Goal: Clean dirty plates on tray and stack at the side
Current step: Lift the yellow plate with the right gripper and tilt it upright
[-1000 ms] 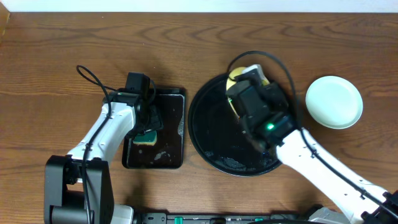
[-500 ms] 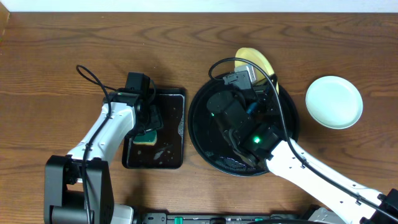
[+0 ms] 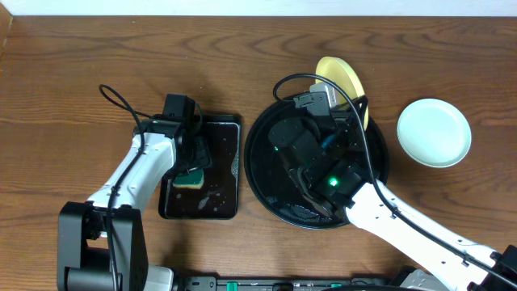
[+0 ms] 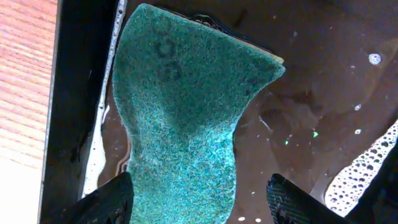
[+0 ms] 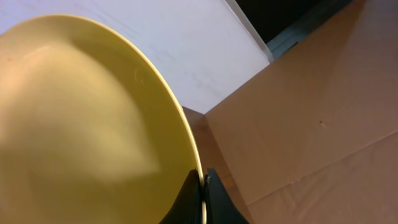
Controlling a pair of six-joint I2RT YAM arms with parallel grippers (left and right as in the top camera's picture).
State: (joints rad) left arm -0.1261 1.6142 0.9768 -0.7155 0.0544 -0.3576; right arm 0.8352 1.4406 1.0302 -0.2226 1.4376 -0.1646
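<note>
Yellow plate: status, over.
Right end effector shut on yellow plate rim, plate tilted over tray edge. Left end effector astride sponge, grip unclear. Mint plate sits aside.

**Nothing to read here**

Standing by the brown wooden table [image 3: 81,65], I can make out no word, label, brand, number or sign. None shows on the pale yellow round plate [image 5: 74,112], the green scouring sponge [image 4: 186,124] or the glossy black round tray [image 3: 265,182].

A robot test lab, it seems: a wood-grain surface [image 3: 65,81] with arms [image 3: 133,174] mounted at its 6 o'clock edge, a bare white wall [image 5: 186,56], cardboard sheets [image 5: 311,124].
</note>
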